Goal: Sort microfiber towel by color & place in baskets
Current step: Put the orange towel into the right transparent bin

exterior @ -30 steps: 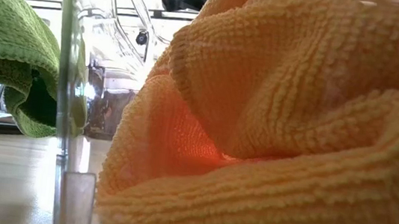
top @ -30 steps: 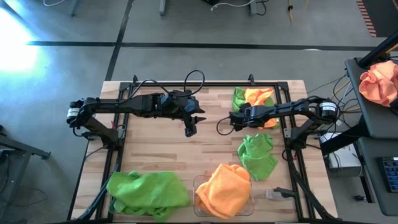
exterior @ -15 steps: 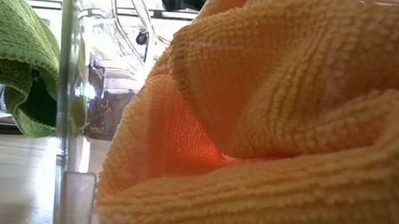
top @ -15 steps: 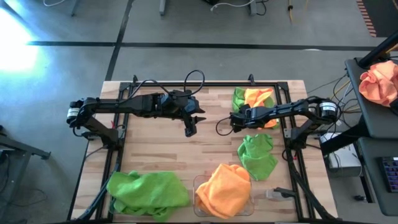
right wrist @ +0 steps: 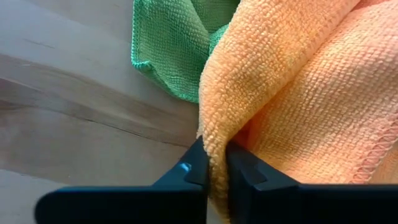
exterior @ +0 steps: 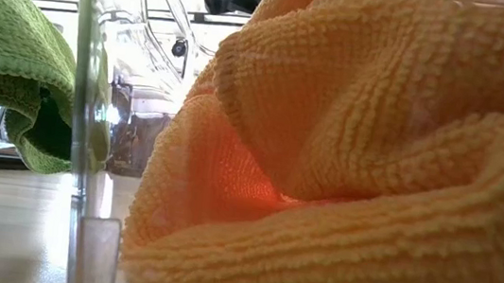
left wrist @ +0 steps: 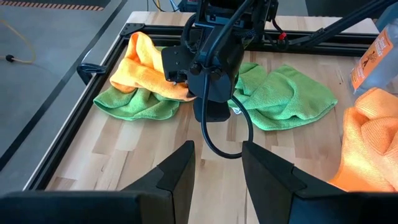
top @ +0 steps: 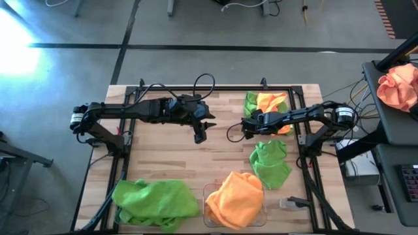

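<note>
Over the last second almost nothing has shifted: in the high view both arms sit where they were, so the grasp looks settled and the lift not yet begun. The right pincer (right wrist: pixel 214 167) is clamped narrow on a fold of the orange towel (top: pixel 273 102), which lies over a green towel (top: pixel 251 102) at the upper right of the bench (top: pixel 163 160). The left pincer (left wrist: pixel 217 171) hangs partly open and empty above the upper centre.

Another green towel (top: pixel 270 163) lies loose at right of centre. At the lower edge, an orange one (top: pixel 236 199) fills the clear basket (top: pixel 208 194), and a large green one (top: pixel 155 202) covers the lower left (its basket is hidden; only a clear wall shows in the low view).
</note>
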You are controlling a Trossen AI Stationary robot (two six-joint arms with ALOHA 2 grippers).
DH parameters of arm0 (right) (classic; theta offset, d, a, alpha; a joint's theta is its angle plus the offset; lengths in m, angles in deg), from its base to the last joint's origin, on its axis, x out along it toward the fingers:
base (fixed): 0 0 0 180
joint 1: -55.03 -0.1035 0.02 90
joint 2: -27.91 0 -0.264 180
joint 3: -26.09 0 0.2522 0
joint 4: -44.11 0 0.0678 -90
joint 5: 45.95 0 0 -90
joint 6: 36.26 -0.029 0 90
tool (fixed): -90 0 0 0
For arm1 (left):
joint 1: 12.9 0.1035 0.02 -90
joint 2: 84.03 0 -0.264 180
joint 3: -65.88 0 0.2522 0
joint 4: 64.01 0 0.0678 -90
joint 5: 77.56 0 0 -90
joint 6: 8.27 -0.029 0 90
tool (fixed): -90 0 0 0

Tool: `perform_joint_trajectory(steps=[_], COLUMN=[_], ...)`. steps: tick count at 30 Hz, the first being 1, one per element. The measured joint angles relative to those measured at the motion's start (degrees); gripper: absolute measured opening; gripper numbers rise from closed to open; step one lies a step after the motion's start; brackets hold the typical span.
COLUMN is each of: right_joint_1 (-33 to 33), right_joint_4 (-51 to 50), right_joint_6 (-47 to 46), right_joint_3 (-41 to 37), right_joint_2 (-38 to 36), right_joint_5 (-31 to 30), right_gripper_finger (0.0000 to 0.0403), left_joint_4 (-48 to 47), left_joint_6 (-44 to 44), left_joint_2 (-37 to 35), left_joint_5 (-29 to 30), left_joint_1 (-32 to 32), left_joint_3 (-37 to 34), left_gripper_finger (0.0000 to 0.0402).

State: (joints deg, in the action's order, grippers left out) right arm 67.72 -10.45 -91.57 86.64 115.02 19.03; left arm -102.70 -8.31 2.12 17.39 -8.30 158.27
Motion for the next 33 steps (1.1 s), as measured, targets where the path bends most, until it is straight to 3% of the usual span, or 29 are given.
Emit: perform_joint_trajectory(steps=[18,24,33], right_joint_1=[-0.04,-0.07,-0.65], right_joint_4=[-1.77,-12.10,-28.09], right_joint_6=[5.40,7.66,10.21], right_joint_3=[6.74,14.30,31.52], right_joint_2=[-1.99,-2.64,-2.67], right_joint_5=[2.98,0.45,-6.84], right_gripper_finger=[0.0009,0.0009,0.0009], left_joint_4=[-0.11,-2.83,-7.51], left_joint_6=[0.75,3.05,4.08], left_joint_2=[0.00,0.00,-0.53], left_joint_5=[0.00,0.00,0.00], left_joint_1=[-0.02,-0.12,-1.62], left_joint_3=[0.00,-0.01,-0.02], left_gripper_finger=[0.0118,0.0118,0.0118])
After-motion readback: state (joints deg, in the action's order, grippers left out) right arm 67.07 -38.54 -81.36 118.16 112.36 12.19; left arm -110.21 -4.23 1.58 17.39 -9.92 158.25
